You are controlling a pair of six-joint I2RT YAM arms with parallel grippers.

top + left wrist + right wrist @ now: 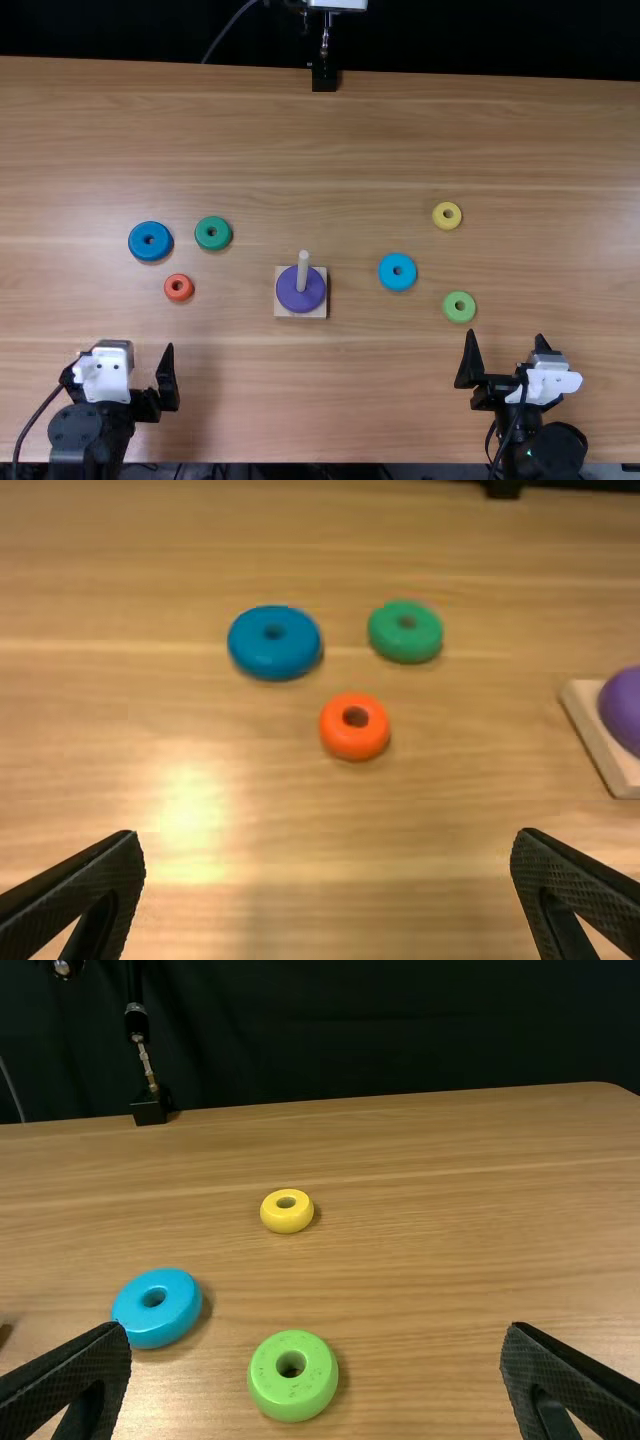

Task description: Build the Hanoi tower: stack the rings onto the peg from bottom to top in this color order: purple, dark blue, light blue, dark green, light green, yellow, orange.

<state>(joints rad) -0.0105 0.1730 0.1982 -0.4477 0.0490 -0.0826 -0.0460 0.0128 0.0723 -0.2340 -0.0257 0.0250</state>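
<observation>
1 bright glare patch (192, 810) whitens the softly shadowed table (330, 815).

we see a yellow ring (287, 1211), a light blue ring (157, 1308) and a light green ring (293, 1376) lying apart on the table (450, 1190).

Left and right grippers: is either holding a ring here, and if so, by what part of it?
Nothing is held: the left gripper and right gripper both stand open, with nothing between their fingers.

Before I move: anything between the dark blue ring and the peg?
Yes, the dark green ring: on the table between the dark blue ring and the peg, edging into the direct line from its far side. It lies flat, so lifting over should probably clear it.
</observation>
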